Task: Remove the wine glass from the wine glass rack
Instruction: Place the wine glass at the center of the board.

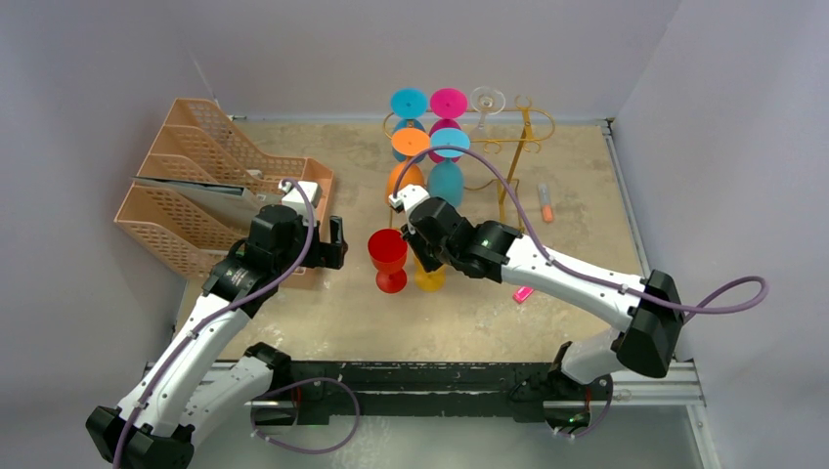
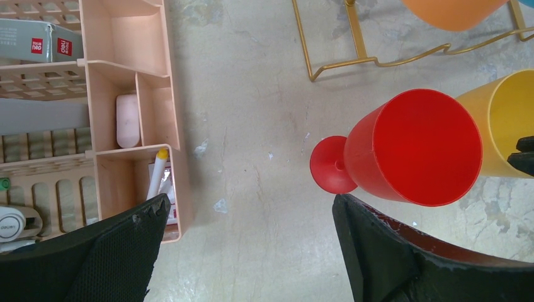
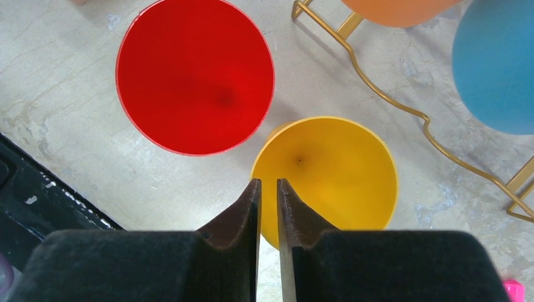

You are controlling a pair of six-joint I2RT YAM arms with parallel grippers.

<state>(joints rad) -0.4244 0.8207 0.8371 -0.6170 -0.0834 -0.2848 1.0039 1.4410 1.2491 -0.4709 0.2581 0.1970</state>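
Note:
The gold wire wine glass rack [image 1: 509,147] stands at the back centre, with several coloured glasses hanging bowl-down from it, among them an orange one [image 1: 408,161] and a teal one [image 1: 447,176]. Its wavy rail shows in the left wrist view [image 2: 378,61] and the right wrist view [image 3: 390,100]. A red wine glass [image 1: 387,251] [image 2: 412,148] [image 3: 195,75] and a yellow wine glass [image 1: 430,278] [image 3: 327,170] stand upright on the table. My right gripper [image 3: 267,184] is nearly shut and empty, over the yellow glass's near rim. My left gripper [image 2: 252,201] is open and empty, just left of the red glass.
Peach mesh file trays [image 1: 196,186] holding stationery stand at the left, close to my left arm. An orange marker [image 1: 546,202] lies right of the rack and a pink object [image 1: 524,293] lies beside my right arm. Grey walls enclose the table.

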